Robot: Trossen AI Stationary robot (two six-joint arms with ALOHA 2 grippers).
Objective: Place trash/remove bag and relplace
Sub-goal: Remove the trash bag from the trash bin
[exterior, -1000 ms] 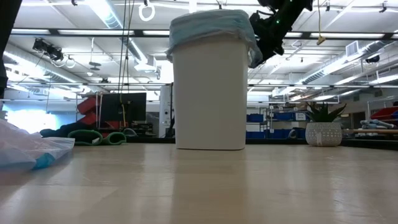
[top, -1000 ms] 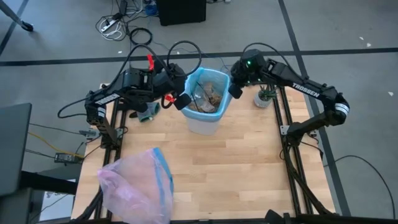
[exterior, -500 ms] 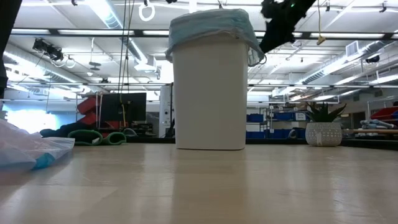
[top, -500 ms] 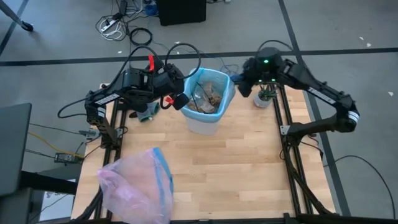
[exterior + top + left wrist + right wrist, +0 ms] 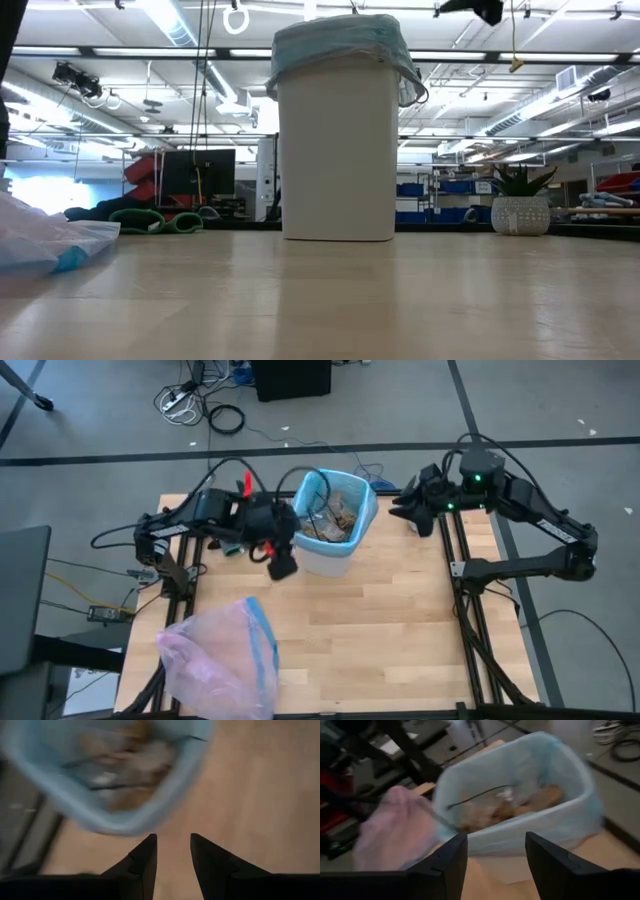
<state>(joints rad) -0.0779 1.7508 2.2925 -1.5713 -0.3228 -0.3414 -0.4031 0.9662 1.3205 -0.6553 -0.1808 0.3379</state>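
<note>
A white bin (image 5: pixel 325 560) stands at the table's far middle, lined with the light-blue bag (image 5: pixel 371 512), whose edge is folded over the rim (image 5: pixel 340 42). The trash (image 5: pixel 338 515), brown clumps, clear wrappers and dark twigs, lies inside the bag (image 5: pixel 520 805). My left gripper (image 5: pixel 282 565) hangs open beside the bin's near-left corner, tipped down at the tabletop (image 5: pixel 172 852), with nothing between its fingers. My right gripper (image 5: pixel 402 508) is raised to the right of the bin, open and empty (image 5: pixel 495 855), facing the bin.
A pale pink bag with a blue rim band (image 5: pixel 220 660) lies on the table's near left corner. A small potted plant (image 5: pixel 520 213) stands at the far right edge, under my right arm. Bare wood lies in front of the bin.
My right gripper has drawn away from the bin's right rim, going up and toward the table's right edge. My left gripper has left the bin's left rim, swung toward the near edge and tipped downward. The bin and bag have stayed put.
</note>
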